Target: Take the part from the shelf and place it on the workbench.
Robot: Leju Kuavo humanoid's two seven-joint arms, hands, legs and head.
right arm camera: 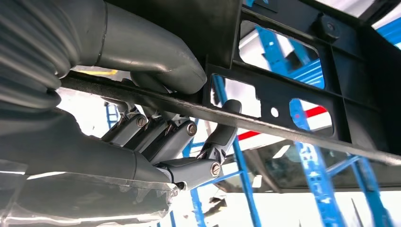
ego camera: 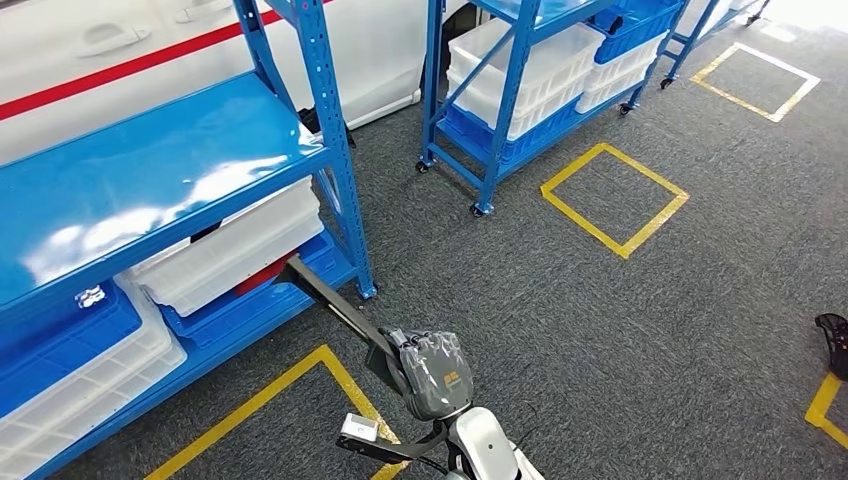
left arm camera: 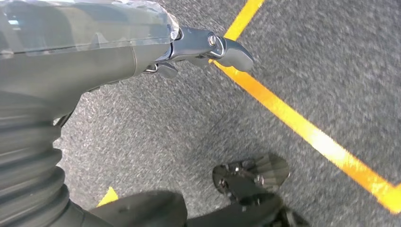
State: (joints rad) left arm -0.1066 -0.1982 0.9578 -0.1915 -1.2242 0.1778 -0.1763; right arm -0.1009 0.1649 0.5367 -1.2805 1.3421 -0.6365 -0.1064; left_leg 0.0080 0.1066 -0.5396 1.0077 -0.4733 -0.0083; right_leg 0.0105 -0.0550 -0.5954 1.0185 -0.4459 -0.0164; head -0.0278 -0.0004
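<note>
Right hand [right arm camera: 161, 139] is wrapped tight around a bar of the black part [right arm camera: 227, 28], with the thumb on one side and the fingers on the other. It is low and close to the robot's body. The part is a long flat frame with holes in it. It is up in the air, over the grey carpet floor [ego camera: 620, 330] and a yellow line [ego camera: 300, 375]. Its far end points at the low level of the blue shelf [ego camera: 335, 130], close to a white bin [ego camera: 230, 250]. I cannot tell if it touches anything there.

The left hand [left arm camera: 208, 47] hangs down over the floor with nothing in it. I cannot tell if its fingers are spread or curled.

Farther off is another blue shelf [ego camera: 490, 120] with more white bins.

I think the taking step is nearly done and the carrying step comes next. The next move calls for pulling the long part clear of the shelf. Then the robot must turn to the surface and keep a firm hold, so the far end bumps no post.
</note>
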